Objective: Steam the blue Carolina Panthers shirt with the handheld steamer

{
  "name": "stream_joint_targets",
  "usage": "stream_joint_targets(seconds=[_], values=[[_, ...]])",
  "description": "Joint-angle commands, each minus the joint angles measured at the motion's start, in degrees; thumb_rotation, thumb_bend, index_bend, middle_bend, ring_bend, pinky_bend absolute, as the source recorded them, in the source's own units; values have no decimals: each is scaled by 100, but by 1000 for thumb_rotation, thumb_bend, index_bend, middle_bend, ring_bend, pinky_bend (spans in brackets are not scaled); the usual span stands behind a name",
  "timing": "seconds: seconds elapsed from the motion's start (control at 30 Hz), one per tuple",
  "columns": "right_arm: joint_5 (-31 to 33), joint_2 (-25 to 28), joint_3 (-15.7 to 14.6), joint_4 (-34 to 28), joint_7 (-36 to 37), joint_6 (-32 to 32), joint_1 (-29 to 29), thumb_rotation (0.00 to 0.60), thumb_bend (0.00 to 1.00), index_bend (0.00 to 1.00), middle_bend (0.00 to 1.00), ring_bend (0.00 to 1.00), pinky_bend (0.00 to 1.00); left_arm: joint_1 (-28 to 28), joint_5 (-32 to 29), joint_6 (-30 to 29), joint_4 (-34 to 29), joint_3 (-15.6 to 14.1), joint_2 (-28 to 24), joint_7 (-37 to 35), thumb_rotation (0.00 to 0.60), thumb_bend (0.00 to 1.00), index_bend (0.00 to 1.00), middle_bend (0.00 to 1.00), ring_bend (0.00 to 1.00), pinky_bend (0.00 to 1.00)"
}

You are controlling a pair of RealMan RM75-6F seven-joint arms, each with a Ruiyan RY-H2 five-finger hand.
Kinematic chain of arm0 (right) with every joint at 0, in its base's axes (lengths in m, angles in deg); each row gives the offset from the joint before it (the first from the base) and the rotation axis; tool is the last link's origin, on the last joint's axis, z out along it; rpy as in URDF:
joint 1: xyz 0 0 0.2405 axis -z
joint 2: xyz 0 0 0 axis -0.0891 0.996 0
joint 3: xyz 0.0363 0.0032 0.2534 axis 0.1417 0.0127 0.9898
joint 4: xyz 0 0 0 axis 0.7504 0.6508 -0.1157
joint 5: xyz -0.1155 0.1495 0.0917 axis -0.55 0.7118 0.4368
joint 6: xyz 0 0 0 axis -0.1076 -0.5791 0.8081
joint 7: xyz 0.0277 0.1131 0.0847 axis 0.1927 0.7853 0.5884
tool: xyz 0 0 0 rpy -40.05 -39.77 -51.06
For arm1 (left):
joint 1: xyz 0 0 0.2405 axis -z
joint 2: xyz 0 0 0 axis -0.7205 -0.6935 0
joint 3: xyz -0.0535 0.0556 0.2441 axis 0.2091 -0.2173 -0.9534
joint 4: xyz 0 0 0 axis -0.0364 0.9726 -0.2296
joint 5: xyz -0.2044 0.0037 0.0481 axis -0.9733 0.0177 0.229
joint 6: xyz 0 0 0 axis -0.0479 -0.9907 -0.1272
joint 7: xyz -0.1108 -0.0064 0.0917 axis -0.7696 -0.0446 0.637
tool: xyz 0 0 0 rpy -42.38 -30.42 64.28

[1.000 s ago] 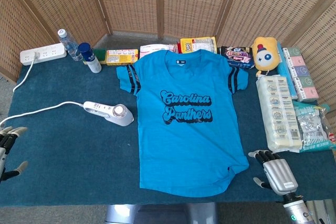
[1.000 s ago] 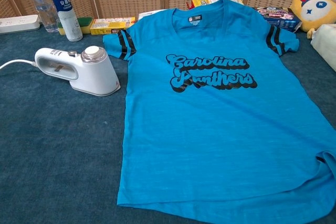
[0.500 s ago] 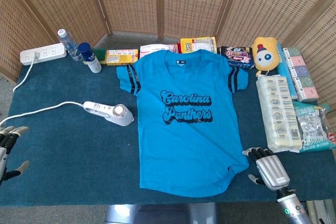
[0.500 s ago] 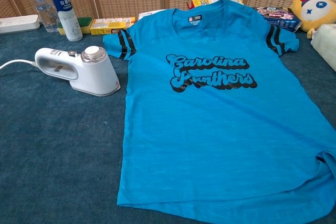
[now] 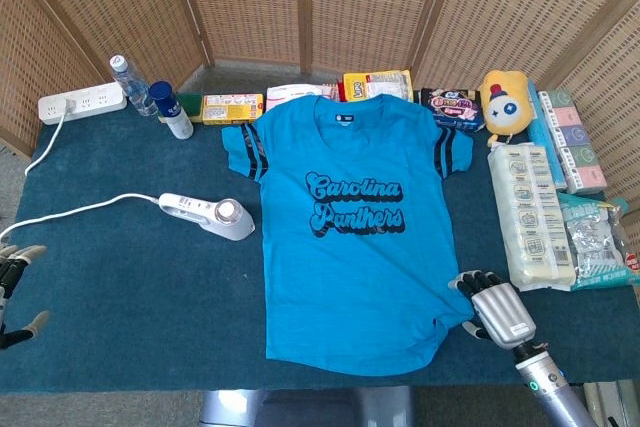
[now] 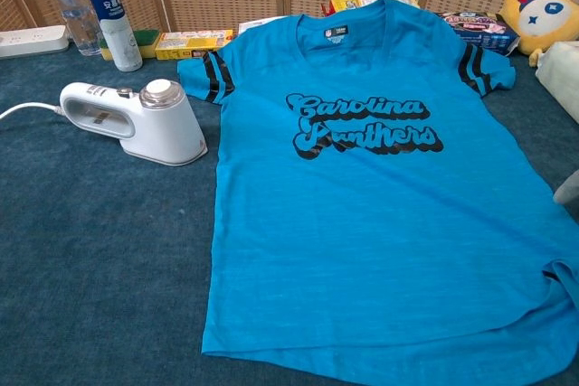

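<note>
The left hand (image 5: 14, 287) is hovering at the near left edge of the bench (image 5: 130, 297), fingers spread and holding nothing. To its right the white handheld steamer (image 5: 207, 215) is lying on the bench, just left of the blue Carolina Panthers shirt (image 5: 352, 237), which is lying flat in the middle. The right hand (image 5: 495, 307) is sitting at the shirt's near right hem, fingers spread apart and gripping nothing.
</note>
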Motion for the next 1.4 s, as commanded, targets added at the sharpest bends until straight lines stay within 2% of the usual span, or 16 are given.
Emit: stream_joint_targets(seconds=[0.03, 0.57, 1.1, 1.27, 1.4], values=[[-43, -29, -16, 90, 61, -24, -52, 600, 202, 319, 328, 285, 346, -15, -13, -18, -3, -3, 1, 5, 600, 241, 138, 198, 109, 259], [1, 8, -194, 415, 257, -196, 47, 600, 202, 335, 333, 285, 342, -22, 43, -23, -126, -37, 35, 156, 600, 240, 138, 198, 110, 259], [-100, -235, -181, 619, 240, -23, -283, 600, 201, 396, 365, 308, 340, -130, -13, -129, -27, -72, 0, 11, 600, 240, 138, 198, 109, 259], [-121, -272, -164, 543, 127, 71, -409, 600, 234, 426, 378, 322, 357, -143, -29, -114, 60, -82, 33, -73, 600, 241, 138, 198, 109, 259], [-111, -312, -152, 456, 50, 177, -501, 600, 303, 454, 399, 343, 378, -160, -56, -109, 138, -90, 55, -145, 600, 241, 139, 198, 110, 259]])
